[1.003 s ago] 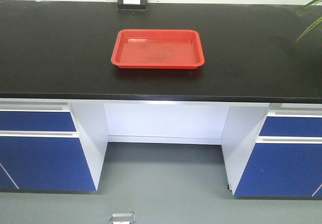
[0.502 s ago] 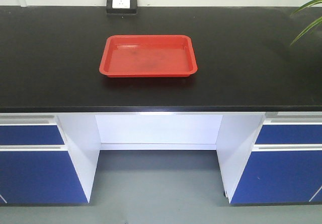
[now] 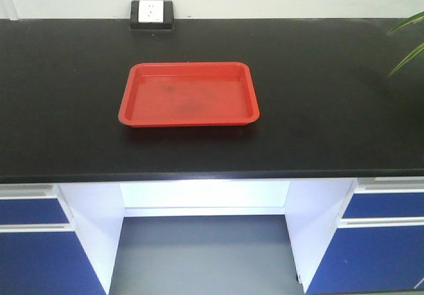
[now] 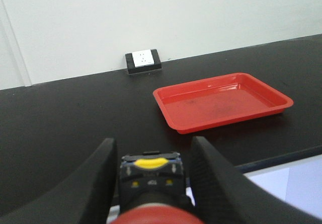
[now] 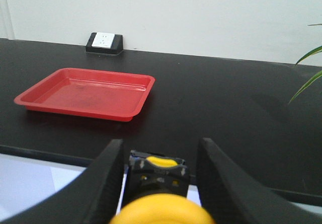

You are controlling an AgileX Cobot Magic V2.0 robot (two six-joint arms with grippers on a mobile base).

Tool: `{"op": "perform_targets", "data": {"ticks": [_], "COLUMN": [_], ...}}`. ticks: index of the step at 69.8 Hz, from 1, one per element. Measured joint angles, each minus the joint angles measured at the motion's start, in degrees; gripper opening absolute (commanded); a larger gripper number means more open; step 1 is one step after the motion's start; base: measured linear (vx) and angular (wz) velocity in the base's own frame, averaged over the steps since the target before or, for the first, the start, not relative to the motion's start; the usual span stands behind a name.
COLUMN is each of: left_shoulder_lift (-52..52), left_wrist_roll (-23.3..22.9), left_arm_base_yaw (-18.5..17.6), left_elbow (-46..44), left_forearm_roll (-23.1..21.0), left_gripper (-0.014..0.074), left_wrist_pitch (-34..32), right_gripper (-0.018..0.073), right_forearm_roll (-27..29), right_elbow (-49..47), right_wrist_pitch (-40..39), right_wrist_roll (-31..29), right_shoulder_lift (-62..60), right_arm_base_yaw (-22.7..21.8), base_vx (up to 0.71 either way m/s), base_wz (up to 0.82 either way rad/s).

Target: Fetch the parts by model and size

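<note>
In the left wrist view my left gripper (image 4: 152,156) is shut on a push-button switch with a red cap (image 4: 151,215) and a black body (image 4: 151,179), held over the near edge of the black counter (image 4: 60,128). My right gripper (image 5: 160,154) is likewise shut on a yellow-capped switch (image 5: 160,211), whose black body (image 5: 157,176) sits between the fingers. Neither gripper shows in the front view. A shallow red tray (image 3: 189,122) lies on the counter ahead, also seen as the tray (image 4: 221,127) to the left gripper's upper right and the tray (image 5: 80,114) to the right gripper's upper left.
A white socket in a black box (image 3: 152,14) stands at the counter's back edge by the wall. Plant leaves (image 3: 405,40) reach in at the far right. Blue drawer fronts (image 3: 33,255) flank an open knee gap (image 3: 205,248) under the counter.
The front view has closed in on the counter: the tray now sits lower and larger, and less of the floor and drawers shows.
</note>
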Motion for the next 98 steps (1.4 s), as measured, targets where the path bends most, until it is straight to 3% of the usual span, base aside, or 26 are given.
{"op": "perform_targets", "data": {"ticks": [98], "left_shoulder_lift": [0.0], "left_wrist_roll": [0.0], "left_arm_base_yaw": [0.0], "left_elbow": [0.0], "left_forearm_roll": [0.0], "left_gripper": [-0.0006], "left_wrist_pitch": [0.0], "right_gripper": [-0.0002], "right_forearm_roll": [0.0], "right_elbow": [0.0], "right_wrist_pitch": [0.0], "right_wrist_roll": [0.0], "right_shoulder_lift": [0.0], "right_arm_base_yaw": [0.0], "base_vx": [0.16], "base_wz": [0.02]}}
